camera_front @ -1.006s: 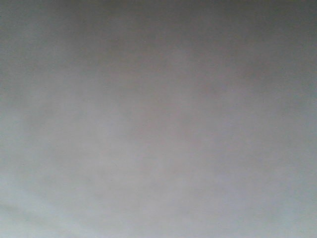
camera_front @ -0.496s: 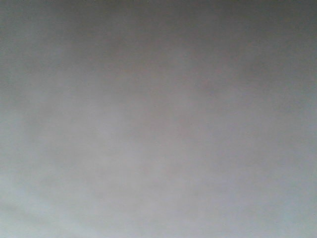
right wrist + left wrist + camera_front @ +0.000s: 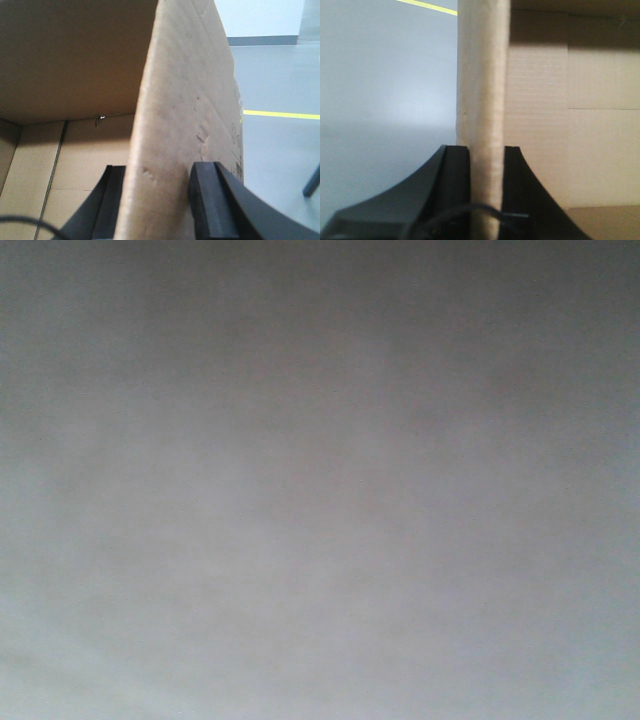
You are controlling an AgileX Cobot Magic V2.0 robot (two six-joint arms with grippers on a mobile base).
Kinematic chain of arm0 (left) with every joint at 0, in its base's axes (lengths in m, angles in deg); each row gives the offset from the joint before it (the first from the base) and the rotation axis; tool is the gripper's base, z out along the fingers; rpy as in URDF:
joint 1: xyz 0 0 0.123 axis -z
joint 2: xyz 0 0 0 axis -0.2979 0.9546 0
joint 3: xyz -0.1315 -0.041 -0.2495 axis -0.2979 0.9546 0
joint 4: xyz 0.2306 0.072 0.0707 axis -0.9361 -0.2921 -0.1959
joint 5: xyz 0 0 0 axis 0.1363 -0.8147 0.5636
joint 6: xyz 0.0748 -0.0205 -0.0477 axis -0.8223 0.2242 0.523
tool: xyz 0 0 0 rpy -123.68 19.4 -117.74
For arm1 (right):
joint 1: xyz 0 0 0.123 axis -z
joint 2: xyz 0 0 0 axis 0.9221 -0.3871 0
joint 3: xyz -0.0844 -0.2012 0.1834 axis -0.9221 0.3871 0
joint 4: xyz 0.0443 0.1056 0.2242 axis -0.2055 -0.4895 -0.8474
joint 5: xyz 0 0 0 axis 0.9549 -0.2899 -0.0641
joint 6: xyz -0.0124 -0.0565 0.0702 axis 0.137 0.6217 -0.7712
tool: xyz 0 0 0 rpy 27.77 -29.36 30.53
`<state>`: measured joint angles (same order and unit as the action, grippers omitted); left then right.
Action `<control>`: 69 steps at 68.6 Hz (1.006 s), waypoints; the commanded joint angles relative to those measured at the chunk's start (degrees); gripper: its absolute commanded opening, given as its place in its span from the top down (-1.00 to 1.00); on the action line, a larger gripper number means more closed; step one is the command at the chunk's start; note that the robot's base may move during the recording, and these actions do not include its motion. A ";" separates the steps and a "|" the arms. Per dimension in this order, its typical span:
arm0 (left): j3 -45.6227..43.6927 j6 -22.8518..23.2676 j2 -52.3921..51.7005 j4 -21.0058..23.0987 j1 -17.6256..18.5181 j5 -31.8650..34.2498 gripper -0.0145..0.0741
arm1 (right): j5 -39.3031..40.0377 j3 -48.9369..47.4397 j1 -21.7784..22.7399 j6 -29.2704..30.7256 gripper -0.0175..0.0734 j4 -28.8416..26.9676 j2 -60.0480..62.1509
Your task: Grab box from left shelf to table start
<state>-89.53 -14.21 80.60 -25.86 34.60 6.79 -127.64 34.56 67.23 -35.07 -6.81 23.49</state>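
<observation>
You have the box clamped by 2 walls, the left pincer and right pincer each low-centre in frame, grey floor beyond, so the grab looks done; setting it on the unseen surface remains.

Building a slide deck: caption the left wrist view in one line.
Left gripper clamped on the upright cardboard wall of the box, grey floor and a yellow line beyond.

The front view is a featureless grey blur; wrist views are soft, the brown corrugated cardboard box shadowed inside.
</observation>
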 commanded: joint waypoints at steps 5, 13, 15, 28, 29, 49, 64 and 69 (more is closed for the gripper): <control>-0.69 -0.04 0.51 -4.97 -0.09 -1.02 0.88 | 7.36 -1.53 0.19 -0.70 0.49 3.84 -0.63; -0.69 -0.04 0.51 -4.97 -0.09 -1.02 0.88 | 7.36 -1.53 0.19 -0.70 0.49 3.84 -0.63; -0.69 -0.04 0.51 -4.97 -0.09 -1.02 0.88 | 7.36 -1.53 0.19 -0.70 0.49 3.84 -0.63; -0.69 -0.04 0.51 -4.97 -0.09 -1.02 0.88 | 7.36 -1.53 0.19 -0.70 0.49 3.84 -0.63; -0.69 -0.04 0.51 -4.97 -0.09 -1.02 0.88 | 7.36 -1.53 0.19 -0.70 0.49 3.84 -0.63; -0.69 -0.04 0.51 -4.97 -0.09 -1.02 0.88 | 7.36 -1.53 0.19 -0.70 0.49 3.84 -0.63; -0.69 -0.04 0.51 -4.97 -0.09 -1.02 0.88 | 7.36 -1.53 0.19 -0.70 0.49 3.84 -0.63; -0.69 -0.04 0.51 -4.97 -0.09 -1.02 0.88 | 7.36 -1.53 0.19 -0.70 0.49 3.84 -0.63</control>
<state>-89.49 -14.21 80.60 -25.86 34.60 6.79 -127.64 34.58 67.23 -35.07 -6.81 23.49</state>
